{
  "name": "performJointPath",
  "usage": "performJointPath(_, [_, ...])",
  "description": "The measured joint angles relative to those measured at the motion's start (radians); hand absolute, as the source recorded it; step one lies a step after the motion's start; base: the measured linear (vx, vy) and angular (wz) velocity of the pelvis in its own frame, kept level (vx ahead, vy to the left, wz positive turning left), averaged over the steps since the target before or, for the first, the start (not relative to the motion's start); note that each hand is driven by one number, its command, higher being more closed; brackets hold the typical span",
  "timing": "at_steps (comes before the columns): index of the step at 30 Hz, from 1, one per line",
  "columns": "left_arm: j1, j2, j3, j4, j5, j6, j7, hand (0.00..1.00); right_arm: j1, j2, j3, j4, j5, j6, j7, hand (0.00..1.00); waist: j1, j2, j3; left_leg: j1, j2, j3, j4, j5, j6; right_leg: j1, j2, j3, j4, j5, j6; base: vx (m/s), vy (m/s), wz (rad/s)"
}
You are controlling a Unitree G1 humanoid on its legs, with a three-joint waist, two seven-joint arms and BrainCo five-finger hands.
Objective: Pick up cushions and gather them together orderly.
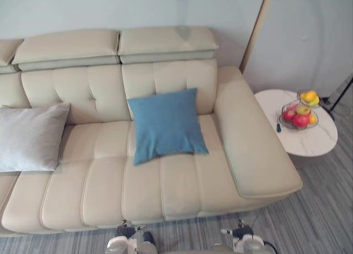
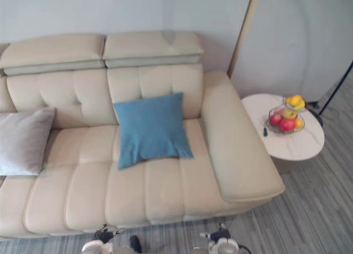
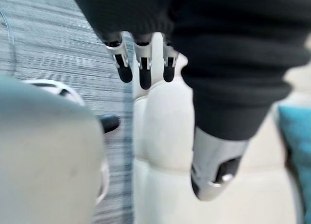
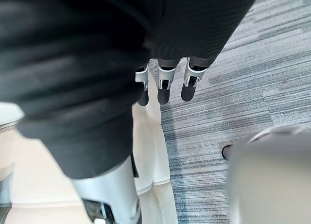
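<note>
On your cream sofa [image 1: 182,177], blue cushion [image 1: 165,124] leans on the backrest; grey cushion [image 1: 30,135] sits well apart at the left end. Left hand [image 3: 144,68] and right hand [image 4: 164,83]: fingers straight, both empty, near sofa's front edge.

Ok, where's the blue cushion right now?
In the left eye view the blue cushion leans on the sofa backrest, right of the grey cushion, near the armrest.

A home living room: a cream sofa [image 1: 165,171] with cushions, beside it a side table [image 1: 314,141] bearing a fruit bowl [image 1: 299,115].
</note>
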Motion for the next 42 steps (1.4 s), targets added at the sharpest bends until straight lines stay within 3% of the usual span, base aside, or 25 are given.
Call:
performJointPath(6, [0.0,0.0,-0.03,0.002,0.001,0.0,0.001,0.0,0.019,-0.022,-0.033,-0.001,-0.005,0.002,-0.014,0.0,-0.011,-0.004,0.009,0.003,-0.009,-0.052,0.003,0.018,-0.01,-0.007,-0.009,0.001,0.019,0.001,-0.008,-0.12,0.014,0.02])
performJointPath(8, [-0.007,-0.016,0.007,-0.002,0.0,-0.002,0.0,0.0,0.025,-0.019,-0.07,0.001,-0.03,0.012,-0.023,0.0,-0.001,-0.008,0.016,-0.004,-0.047,-0.134,0.125,-0.099,-0.005,-0.025,-0.041,0.052,0.041,-0.003,-0.005,-0.06,0.102,-0.52])
performJointPath(10, [0.002,-0.033,0.041,-0.002,-0.003,-0.003,0.001,0.0,0.028,-0.012,-0.08,-0.008,-0.033,0.01,-0.025,0.0,0.0,-0.005,0.015,-0.009,-0.065,-0.175,0.191,-0.177,-0.008,-0.036,-0.041,0.099,0.042,0.001,0.009,-0.03,0.182,-0.81])
performJointPath(12, [0.009,-0.029,0.061,-0.003,-0.004,-0.002,0.0,0.0,0.045,0.01,-0.095,-0.046,-0.033,0.007,-0.027,0.0,-0.008,0.003,0.003,-0.013,-0.079,-0.163,0.206,-0.235,-0.005,-0.048,-0.038,0.164,0.018,0.011,0.009,-0.01,0.253,-0.82])
performJointPath(13, [0.014,-0.026,0.066,-0.007,-0.008,-0.002,0.001,0.0,0.059,0.014,-0.096,-0.048,-0.033,0.008,-0.027,0.0,-0.011,-0.021,-0.013,-0.016,-0.087,-0.145,0.204,-0.247,0.002,-0.055,-0.04,0.191,-0.015,0.032,0.005,0.03,0.243,-0.7])
performJointPath(15, [0.015,-0.026,0.087,-0.01,-0.008,-0.001,0.001,0.0,0.061,0.023,-0.095,-0.047,-0.033,0.01,-0.027,0.0,-0.005,-0.022,-0.016,-0.017,-0.088,-0.113,0.198,-0.256,0.008,-0.063,-0.04,0.221,-0.044,0.047,-0.009,0.05,0.168,-0.57])
performJointPath(16, [0.017,-0.022,0.099,-0.016,-0.007,-0.001,0.001,0.0,0.064,0.032,-0.095,-0.048,-0.033,0.01,-0.027,0.0,-0.009,-0.035,-0.024,-0.016,-0.091,-0.091,0.196,-0.264,0.01,-0.073,-0.04,0.238,-0.057,0.076,-0.009,0.06,0.087,-0.33])
performJointPath(18, [0.019,-0.021,0.101,-0.018,0.01,-0.001,0.001,0.0,0.067,0.037,-0.093,-0.048,-0.033,0.01,-0.026,0.0,-0.009,-0.042,-0.028,0.003,-0.09,-0.061,0.195,-0.281,0.007,-0.076,-0.038,0.262,-0.061,0.111,0.017,0.13,0.057,-0.48])
performJointPath(20, [0.018,-0.025,0.101,-0.017,0.02,-0.001,0.0,0.0,0.067,0.037,-0.089,-0.049,-0.033,0.01,-0.026,0.0,-0.008,-0.038,-0.032,0.014,-0.083,-0.034,0.202,-0.294,0.003,-0.079,-0.025,0.275,-0.06,0.112,0.016,0.15,0.023,-0.67])
performJointPath(22, [0.01,-0.033,0.121,-0.005,0.032,0.0,-0.002,0.0,0.063,0.047,-0.073,-0.065,-0.033,0.011,-0.024,0.0,-0.007,-0.032,-0.036,0.023,-0.049,0.026,0.235,-0.301,-0.002,-0.104,0.007,0.317,-0.059,0.121,0.007,0.19,0.015,-1.05])
performJointPath(23, [0.008,-0.044,0.14,0.003,0.032,0.005,-0.002,0.0,0.057,0.056,-0.065,-0.07,-0.034,0.011,-0.024,0.0,-0.005,-0.019,-0.045,0.023,-0.016,0.077,0.245,-0.301,0.001,-0.145,0.039,0.305,-0.055,0.158,-0.018,0.12,-0.005,-1.31])
performJointPath(25, [0.013,-0.06,0.14,0.003,0.032,0.008,-0.003,0.0,0.044,0.047,-0.057,-0.081,-0.037,0.01,-0.021,0.0,0.002,0.013,-0.048,0.036,0.025,0.143,0.242,-0.3,0.003,-0.187,0.073,0.209,-0.048,0.213,-0.07,0.14,-0.028,-1.77])
performJointPath(26, [0.012,-0.069,0.139,0.003,0.032,0.012,-0.003,0.0,0.039,0.041,-0.058,-0.081,-0.037,0.012,-0.021,0.0,0.002,0.026,-0.048,0.065,0.045,0.197,0.24,-0.298,0.006,-0.2,0.07,0.062,-0.045,0.226,-0.097,0.14,-0.066,-1.65])
performJointPath(27, [0.013,-0.072,0.139,0.002,0.032,0.013,-0.003,0.0,0.04,0.039,-0.059,-0.081,-0.037,0.012,-0.022,0.0,0.001,0.035,-0.044,0.083,0.047,0.221,0.236,-0.298,0.006,-0.203,0.058,-0.025,-0.04,0.214,-0.114,0.11,-0.098,-1.64])
performJointPath(28, [0.012,-0.075,0.137,0.002,0.031,0.016,-0.004,0.0,0.042,0.037,-0.064,-0.08,-0.035,0.012,-0.022,0.0,-0.001,0.036,-0.043,0.122,0.035,0.27,0.22,-0.298,0.006,-0.203,0.023,-0.231,-0.008,0.144,-0.179,0.1,-0.138,-1.41])
performJointPath(29, [0.011,-0.083,0.132,0.002,0.031,0.017,-0.004,0.0,0.041,0.036,-0.082,-0.08,-0.034,0.011,-0.022,0.0,-0.006,0.041,-0.045,0.166,0.023,0.317,0.196,-0.298,0.006,-0.19,-0.009,-0.348,0.028,0.094,-0.189,0.12,-0.146,-1.27])
performJointPath(30, [0.011,-0.085,0.127,0.002,0.031,0.017,-0.004,0.0,0.041,0.035,-0.091,-0.08,-0.034,0.011,-0.022,0.0,-0.007,0.044,-0.047,0.178,0.02,0.325,0.188,-0.298,0.005,-0.19,-0.008,-0.36,0.035,0.096,-0.182,0.13,-0.145,-1.06])
performJointPath(32, [0.007,-0.087,0.088,0.022,0.031,0.017,-0.007,0.0,0.039,0.016,-0.101,-0.068,-0.033,0.008,-0.022,0.0,-0.009,0.069,-0.053,0.197,0.016,0.314,0.169,-0.288,0.002,-0.193,0.035,-0.294,0.029,0.092,-0.167,0.12,-0.141,-0.91])
performJointPath(34, [0.004,-0.081,0.078,0.028,0.031,0.019,-0.012,0.0,0.031,0.013,-0.112,-0.059,-0.026,0.009,-0.022,0.0,-0.012,0.068,-0.051,0.201,0.027,0.293,0.203,-0.266,-0.012,-0.197,0.046,-0.262,0.032,0.077,-0.163,0.11,-0.15,-0.62])
performJointPath(35, [-0.005,-0.076,0.079,0.035,0.031,0.022,-0.017,0.0,0.03,0.012,-0.13,-0.045,-0.018,0.009,-0.023,0.0,-0.017,0.064,-0.048,0.178,0.06,0.279,0.309,-0.261,-0.018,-0.191,0.059,-0.238,0.034,0.066,-0.16,0.1,-0.164,-0.43])
performJointPath(36, [-0.009,-0.077,0.081,0.036,0.031,0.023,-0.017,0.0,0.029,0.011,-0.137,-0.042,-0.016,0.009,-0.023,0.0,-0.016,0.064,-0.046,0.165,0.078,0.271,0.362,-0.257,-0.014,-0.184,0.066,-0.225,0.034,0.061,-0.162,0.09,-0.175,-0.51])
performJointPath(38, [-0.007,-0.078,0.096,0.03,0.031,0.023,-0.017,0.0,0.028,0.013,-0.135,-0.042,0.002,0.011,-0.026,0.0,-0.006,0.056,-0.031,0.098,0.13,0.17,0.586,-0.257,0.042,-0.157,0.101,-0.141,0.032,0.049,-0.171,0.1,-0.109,-1.16])
performJointPath(39, [0.006,-0.079,0.098,0.016,0.031,0.022,-0.016,0.0,0.022,0.006,-0.135,-0.04,0.003,0.013,-0.028,0.0,0.003,0.066,-0.022,0.058,0.084,0.045,0.632,-0.334,0.029,-0.146,0.126,-0.065,0.026,0.035,-0.161,0.11,-0.019,-1.67])
performJointPath(41, [0.009,-0.083,0.091,0.003,0.03,0.021,-0.016,0.0,0.017,0.003,-0.134,-0.039,0.003,0.014,-0.032,0.0,0.002,0.069,-0.017,-0.017,-0.01,-0.111,0.595,-0.402,0.017,-0.136,0.153,0.03,0.023,0.033,-0.16,0.12,0.025,-1.5])
performJointPath(42, [0.011,-0.084,0.091,-0.003,0.03,0.02,-0.016,0.0,0.019,0.005,-0.135,-0.041,0.006,0.014,-0.034,0.0,0.002,0.068,-0.017,-0.029,-0.025,-0.133,0.581,-0.409,0.016,-0.134,0.157,0.048,0.024,0.032,-0.16,0.16,0.086,-1.46])
